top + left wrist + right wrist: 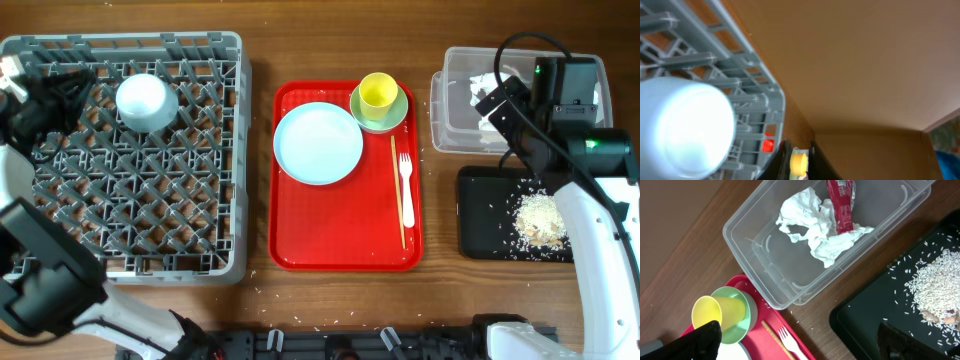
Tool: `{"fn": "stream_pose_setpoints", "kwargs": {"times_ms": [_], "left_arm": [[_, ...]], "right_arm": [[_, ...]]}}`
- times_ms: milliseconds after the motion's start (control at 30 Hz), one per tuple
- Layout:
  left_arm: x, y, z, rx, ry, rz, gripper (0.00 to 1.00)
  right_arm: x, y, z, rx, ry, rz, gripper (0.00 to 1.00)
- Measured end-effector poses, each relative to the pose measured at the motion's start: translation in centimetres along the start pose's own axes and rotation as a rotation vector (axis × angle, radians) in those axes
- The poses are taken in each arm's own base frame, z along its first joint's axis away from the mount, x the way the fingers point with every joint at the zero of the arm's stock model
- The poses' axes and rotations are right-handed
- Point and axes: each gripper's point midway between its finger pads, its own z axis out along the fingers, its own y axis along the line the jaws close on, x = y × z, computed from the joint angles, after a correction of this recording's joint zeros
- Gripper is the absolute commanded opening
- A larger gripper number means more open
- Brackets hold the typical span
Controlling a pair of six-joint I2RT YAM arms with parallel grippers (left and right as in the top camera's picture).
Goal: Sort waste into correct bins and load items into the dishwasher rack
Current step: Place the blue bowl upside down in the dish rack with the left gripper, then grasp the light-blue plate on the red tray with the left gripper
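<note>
A pale blue bowl [147, 102] [680, 130] lies upside down in the grey dishwasher rack [200, 230] [755, 65]. My left gripper [70, 85] [799, 150] hovers beside it, shut and holding nothing. A plate [318, 143], a yellow cup [378, 92] [715, 312] in a green bowl [396, 115] [747, 325], a fork [406, 185] [792, 342] and chopsticks [401, 200] [777, 337] rest on the red tray [340, 240]. Tissue [810, 225] and a red wrapper [840, 205] lie in the clear tub [450, 110] [755, 270]. Food scraps [540, 220] [940, 280] cover the black tray [490, 220] [865, 315]. My right gripper [500, 105] [800, 342] hangs open above the tub's near edge.
The rack fills the left of the table and the two bins stand at the right, with the red tray between them. Stray grains dot the wood by the black tray. The right arm's white link [600, 240] crosses over the black tray.
</note>
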Motion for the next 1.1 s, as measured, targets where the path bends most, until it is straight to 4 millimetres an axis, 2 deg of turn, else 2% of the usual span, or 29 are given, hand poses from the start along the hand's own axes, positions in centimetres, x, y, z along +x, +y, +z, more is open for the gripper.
{"fn": "stream_pose_setpoints", "kwargs": {"times_ms": [33, 67, 100, 167, 200, 233, 267, 300, 333, 367, 433, 567, 667, 800, 867, 900, 967, 1000, 1100], "left_arm": [[1.3, -1.0, 0.8, -0.026, 0.021, 0.013, 0.04], [3.9, -2.0, 3.3, -0.075, 0.078, 0.051, 0.04], [5.7, -2.2, 4.9, -0.111, 0.118, 0.074, 0.04], [10.3, -1.1, 8.4, -0.234, 0.222, 0.116, 0.05], [15.0, -0.6, 11.3, -0.319, 0.327, 0.207, 0.07], [16.8, -0.5, 12.4, -0.356, 0.360, 0.263, 0.12], [19.3, -0.3, 13.9, -0.407, 0.403, 0.350, 0.24], [22.2, -0.6, 15.4, -0.425, 0.455, 0.436, 0.36], [26.0, -1.5, 17.4, -0.433, 0.504, 0.555, 0.42], [29.0, -2.0, 18.5, -0.442, 0.538, 0.643, 0.47], [33.9, -2.6, 19.8, -0.483, 0.565, 0.802, 0.47], [40.9, -2.4, 20.3, -0.521, 0.630, 0.977, 0.45], [43.6, -0.7, 20.7, -0.553, 0.671, 1.039, 0.45], [45.4, 2.8, 21.3, -0.622, 0.716, 1.119, 0.43], [45.4, 5.0, 21.6, -0.672, 0.728, 1.137, 0.31], [45.4, 5.8, 21.7, -0.688, 0.738, 1.145, 0.29], [45.3, 6.0, 21.8, -0.697, 0.733, 1.158, 0.15], [45.3, 6.0, 21.7, -0.701, 0.730, 1.164, 0.04], [46.0, 5.6, 21.7, -0.697, 0.734, 1.198, 0.04]], "right_arm": [[0.0, 0.0, 0.0, 0.001, 0.001, 0.000, 1.00], [0.0, 0.0, 0.0, 0.000, 0.001, 0.000, 1.00], [0.0, 0.0, 0.0, 0.000, 0.000, 0.000, 1.00], [0.0, 0.0, 0.0, 0.001, 0.001, 0.000, 1.00], [0.0, 0.0, 0.0, 0.001, 0.001, 0.000, 1.00], [0.0, 0.0, 0.0, 0.001, 0.001, 0.000, 1.00], [0.0, 0.0, 0.0, 0.001, 0.001, 0.000, 1.00], [0.0, 0.0, 0.0, 0.001, 0.001, 0.000, 1.00], [0.0, 0.0, 0.0, 0.001, 0.001, 0.000, 1.00], [0.0, 0.0, 0.0, 0.001, 0.001, 0.000, 1.00], [0.0, 0.0, 0.0, 0.001, 0.001, 0.000, 1.00], [0.0, 0.0, 0.0, 0.001, 0.001, 0.000, 1.00], [0.0, 0.0, 0.0, 0.001, 0.001, 0.000, 1.00], [0.0, 0.0, 0.0, 0.001, 0.001, 0.000, 1.00], [0.0, 0.0, 0.0, 0.001, 0.001, 0.000, 1.00], [0.0, 0.0, 0.0, 0.000, 0.001, 0.000, 1.00], [0.0, 0.0, 0.0, 0.001, 0.001, 0.000, 1.00], [0.0, 0.0, 0.0, 0.001, 0.001, 0.000, 1.00], [0.0, 0.0, 0.0, 0.001, 0.001, 0.000, 1.00]]}}
